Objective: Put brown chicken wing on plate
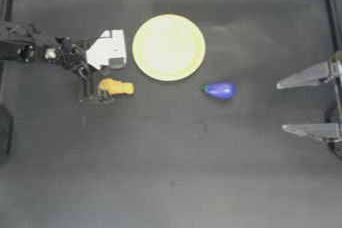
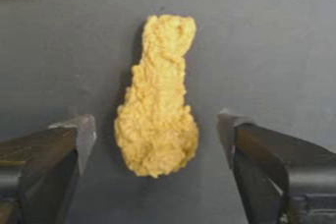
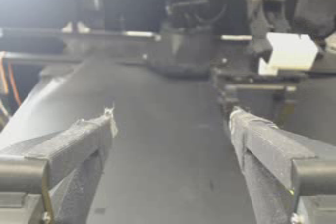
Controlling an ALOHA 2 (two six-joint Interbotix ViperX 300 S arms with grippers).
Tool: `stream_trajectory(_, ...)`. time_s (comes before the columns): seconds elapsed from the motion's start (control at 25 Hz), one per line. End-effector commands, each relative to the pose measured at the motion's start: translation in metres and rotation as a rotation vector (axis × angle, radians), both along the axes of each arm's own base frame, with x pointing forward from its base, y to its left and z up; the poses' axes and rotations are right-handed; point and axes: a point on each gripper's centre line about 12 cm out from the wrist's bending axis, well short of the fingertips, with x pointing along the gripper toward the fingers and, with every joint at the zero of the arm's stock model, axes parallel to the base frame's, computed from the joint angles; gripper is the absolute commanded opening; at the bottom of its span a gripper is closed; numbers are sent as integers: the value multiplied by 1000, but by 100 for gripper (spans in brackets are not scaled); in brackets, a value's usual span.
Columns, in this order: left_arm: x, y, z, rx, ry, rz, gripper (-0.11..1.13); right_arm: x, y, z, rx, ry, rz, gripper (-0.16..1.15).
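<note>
Dark table (image 1: 174,162) is filling the whole top view, and I am working over its left half. I am holding the left gripper (image 2: 157,134) low over the brown chicken wing (image 2: 159,100), with its fingers (image 2: 69,142) spread wide, one on each side of the wing's fat end. They are not touching it; bare table is showing on both sides. The wing is lying flat, its narrow end pointing away from the gripper.

From above, the wing (image 1: 116,87) is sitting on the table just off the lower left edge of the plate (image 1: 168,47), near it but not on it. The plate is carrying nothing. A blue-purple rounded object (image 1: 220,90) is lying to the plate's lower right, apart from everything.

The right gripper (image 1: 304,104) is waiting at the right edge, fingers wide apart and holding nothing.

So I am judging the task barely begun: I am lined up for the grasp, but closing, lifting, carrying over and setting down are all left.
</note>
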Motion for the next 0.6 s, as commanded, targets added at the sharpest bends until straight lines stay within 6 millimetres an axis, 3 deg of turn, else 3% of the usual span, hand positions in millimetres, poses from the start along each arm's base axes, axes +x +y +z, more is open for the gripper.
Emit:
stream_trajectory(0.04,8,5,9,26,-28,-19,102,1,0,4,6,-11,-2,100)
stream_trajectory(0.24,8,5,1,9,-4,-18,91,1,0,3,4,-9,-1,100)
stream_trajectory(0.32,8,3,0,-2,10,-24,74,1,0,3,4,-9,-1,100)
stream_trajectory(0.52,10,2,8,-13,12,-38,15,1,0,3,3,-9,-1,100)
stream_trajectory(0.6,12,0,15,-6,-1,-49,13,1,0,3,4,-9,-2,100)
